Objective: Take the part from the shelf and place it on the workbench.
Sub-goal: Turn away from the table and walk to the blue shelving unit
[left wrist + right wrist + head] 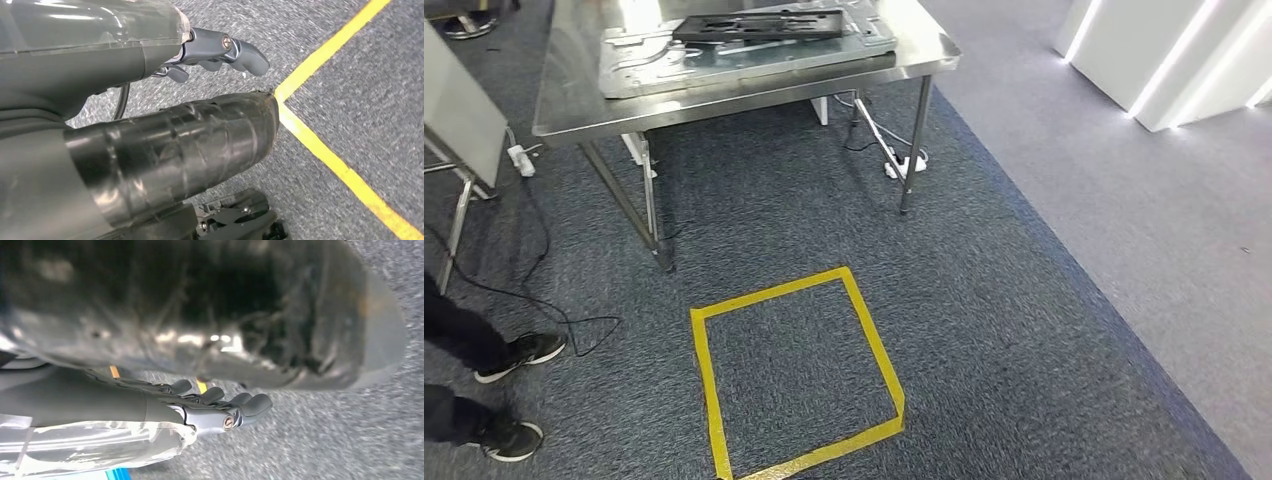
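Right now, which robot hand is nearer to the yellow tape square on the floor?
Probably left. The left robot hand hangs beside a corner of the yellow tape square. The right robot hand hangs low too, with small bits of tape glimpsed behind its fingers.

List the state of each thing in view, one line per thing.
Workbench: standing, carrying a metal panel.
Metal panel: lying flat, a black frame on top.
Black frame: lying flat on the panel.
Left hand: holds nothing, over the carpet.
Right hand: holds nothing, fingers slightly curled.
Yellow tape square: stuck flat on the carpet.
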Controlling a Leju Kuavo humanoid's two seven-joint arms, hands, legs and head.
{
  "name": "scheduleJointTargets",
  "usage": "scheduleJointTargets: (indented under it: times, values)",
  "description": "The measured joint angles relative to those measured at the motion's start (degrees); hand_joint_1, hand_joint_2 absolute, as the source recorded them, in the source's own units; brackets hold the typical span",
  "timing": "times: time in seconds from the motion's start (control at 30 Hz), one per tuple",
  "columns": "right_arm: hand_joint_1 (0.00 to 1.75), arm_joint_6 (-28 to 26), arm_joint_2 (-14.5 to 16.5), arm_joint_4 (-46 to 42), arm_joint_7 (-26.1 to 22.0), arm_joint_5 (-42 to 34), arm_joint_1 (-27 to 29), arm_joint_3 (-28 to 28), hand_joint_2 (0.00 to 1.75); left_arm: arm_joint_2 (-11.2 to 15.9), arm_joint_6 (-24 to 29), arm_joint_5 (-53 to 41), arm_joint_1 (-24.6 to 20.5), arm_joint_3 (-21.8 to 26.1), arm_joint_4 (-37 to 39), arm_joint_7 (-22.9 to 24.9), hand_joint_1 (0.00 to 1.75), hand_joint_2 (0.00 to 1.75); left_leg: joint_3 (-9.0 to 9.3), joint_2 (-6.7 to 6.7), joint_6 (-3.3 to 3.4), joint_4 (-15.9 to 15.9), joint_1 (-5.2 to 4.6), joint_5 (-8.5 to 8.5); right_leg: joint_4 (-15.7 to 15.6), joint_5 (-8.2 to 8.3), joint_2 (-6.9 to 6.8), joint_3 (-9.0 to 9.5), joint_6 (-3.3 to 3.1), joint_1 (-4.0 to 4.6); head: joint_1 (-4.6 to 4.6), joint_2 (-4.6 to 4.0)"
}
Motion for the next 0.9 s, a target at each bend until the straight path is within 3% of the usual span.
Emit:
scheduleJointTargets:
  times: [0.03, 0.1, 0.17, 0.2, 0.27, 0.3, 0.37, 0.43, 0.47, 0.5, 0.53, 0.57, 0.63, 0.7, 0.77, 0.83, 0.9]
  values:
    - [0.00, 0.0, 0.0, 0.0, 0.2, 0.1, 0.0, 0.0, 0.00, 0.0, 0.0, 0.0, 0.0, 0.0, 0.0, 0.0, 0.00, 0.00, -0.07, 0.65, -0.05, 0.1, -0.01, -0.06, -1.1, 1.02, -0.26, 0.79, 0.09, -0.13, 0.01, 0.00]
    - [0.00, 0.0, 0.0, 0.0, 0.4, 0.3, 0.1, 0.1, 0.00, 0.0, 0.0, 0.1, 0.0, 0.0, 0.0, 0.0, 0.00, 0.00, 0.02, 1.78, -0.37, 0.3, -0.02, -0.28, -8.4, 4.32, -2.01, 5.06, 0.12, -0.26, 0.02, 0.00]
    - [0.00, 0.0, 0.0, 0.1, 0.5, 0.3, 0.0, 0.2, 0.00, 0.0, 0.0, 0.1, -0.1, 0.0, 0.0, -0.1, 0.00, 0.00, 0.06, 2.63, -0.99, 0.7, -0.27, -0.69, -14.4, 6.08, -3.86, 8.29, -0.34, -0.05, -0.02, 0.00]
    - [0.00, 0.0, 0.0, 0.1, 0.7, 0.3, -0.1, 0.3, 0.00, 0.0, 0.0, 0.2, -0.1, 0.0, 0.0, 0.0, 0.00, 0.00, 0.13, 3.01, -1.31, 0.9, -0.40, -0.84, -15.5, 6.15, -4.25, 8.73, -0.65, 0.10, -0.04, 0.00]
    - [0.00, 0.0, 0.0, 0.1, 1.1, 0.3, 0.0, 0.3, 0.00, 0.0, 0.0, 0.3, -0.2, 0.1, 0.0, 0.0, 0.00, 0.00, 0.37, 3.82, -1.91, 0.9, -0.39, -0.97, -15.6, 6.34, -3.20, 8.57, -1.36, 0.31, -0.09, 0.00]
    - [0.00, -0.1, 0.0, 0.2, 1.3, 0.3, 0.1, 0.2, 0.00, 0.0, 0.0, 0.3, -0.3, 0.1, 0.0, 0.0, 0.00, 0.00, 0.41, 3.68, -2.25, 1.1, -0.24, -1.26, -15.7, 6.50, -2.73, 8.56, -1.71, 0.29, -0.08, 0.00]
    - [0.00, -0.1, 0.1, 0.2, 2.1, 0.6, 0.0, 0.2, 0.00, 0.0, 0.0, 0.3, -0.2, 0.1, 0.0, 0.0, 0.00, 0.00, -0.76, 1.70, -2.87, 4.2, 0.09, -3.69, -16.0, 6.91, -1.66, 8.51, -2.40, 0.13, -0.11, 0.00]
    - [0.00, -0.1, 0.1, 0.3, 3.1, 1.2, 0.0, 0.2, 0.00, 0.0, 0.0, 0.3, 0.0, 0.3, 0.0, 0.0, 0.00, 0.00, -3.92, -0.75, -3.20, 11.3, 0.31, -7.69, -16.0, 7.11, -0.50, 8.26, -2.76, 0.16, -0.13, 0.00]
    - [0.00, -0.2, 0.2, 0.3, 3.6, 1.4, 0.0, 0.2, 0.00, 0.0, 0.0, 0.3, 0.1, 0.3, 0.0, 0.0, 0.00, 0.00, -5.52, -1.22, -3.25, 14.8, 0.35, -9.01, -16.0, 7.16, 0.13, 8.15, -2.84, 0.24, -0.12, 0.00]
    - [0.00, -0.2, 0.2, 0.3, 4.1, 1.7, 0.0, 0.2, 0.00, 0.0, 0.1, 0.3, 0.2, 0.4, 0.0, 0.0, 0.00, 0.00, -6.50, -1.44, -3.22, 16.8, 0.36, -9.29, -15.9, 7.19, 0.83, 8.07, -2.88, 0.31, -0.12, 0.00]
    - [0.00, -0.3, 0.2, 0.3, 4.6, 1.9, 0.1, 0.2, 0.00, 0.0, 0.1, 0.3, 0.3, 0.5, 0.0, -0.2, 0.00, 0.00, -6.45, -1.58, -3.09, 16.6, 0.36, -8.33, -15.8, 7.20, 1.57, 8.02, -2.89, 0.37, -0.12, 0.00]
    - [0.00, -0.4, 0.3, 0.3, 5.0, 2.0, 0.1, 0.2, 0.00, 0.0, 0.2, 0.4, 0.3, 0.6, 0.0, -0.4, 0.00, 0.00, -5.36, -1.85, -2.89, 14.1, 0.36, -6.41, -15.7, 7.20, 2.36, 8.01, -2.88, 0.40, -0.12, 0.00]
    - [0.00, -0.5, 0.5, 0.4, 5.5, 2.2, 0.2, 0.2, 0.00, 0.0, 0.3, 0.5, 0.3, 0.7, 0.0, -0.7, 0.00, 0.00, -1.90, -3.92, -2.32, 6.4, 0.35, -2.45, -15.4, 7.24, 3.81, 7.97, -2.72, 0.47, -0.11, 0.00]
    - [0.00, -0.6, 0.7, 0.4, 5.8, 2.5, 0.1, 0.3, 0.00, 0.0, 0.5, 0.3, 0.3, 0.8, 0.0, -1.0, 0.00, 0.00, -0.15, -5.93, -1.94, 2.0, 0.27, -1.11, -15.3, 7.44, 5.00, 7.66, -2.20, 0.41, -0.10, 0.00]
    - [0.00, -0.7, 0.8, 0.4, 6.2, 2.6, 0.2, 0.3, 0.00, 0.0, 0.8, 0.1, 0.1, 0.8, 0.0, -1.2, 0.00, 0.00, 0.04, -5.63, -1.57, 1.3, 0.10, -1.04, -15.5, 7.81, 6.16, 7.33, -1.38, 0.21, -0.11, 0.00]
    - [0.00, -0.7, 0.9, 0.5, 6.4, 2.8, 0.5, 0.3, 0.00, -0.1, 1.1, -0.1, -0.1, 0.8, 0.0, -1.2, 0.00, 0.00, 0.44, -4.25, -0.82, 0.5, 0.21, -0.40, -14.8, 7.33, 5.35, 6.91, -0.82, 0.25, -0.04, 0.00]
    - [0.00, -0.6, 0.9, 0.5, 6.6, 3.1, 0.4, 0.3, 0.00, -0.2, 1.3, -0.3, 0.0, 0.8, 0.0, -1.2, 0.00, 0.00, 0.61, -2.68, -0.07, -0.3, 0.27, 0.18, -10.3, 4.41, 2.42, 4.90, -0.57, 0.41, 0.11, 0.00]
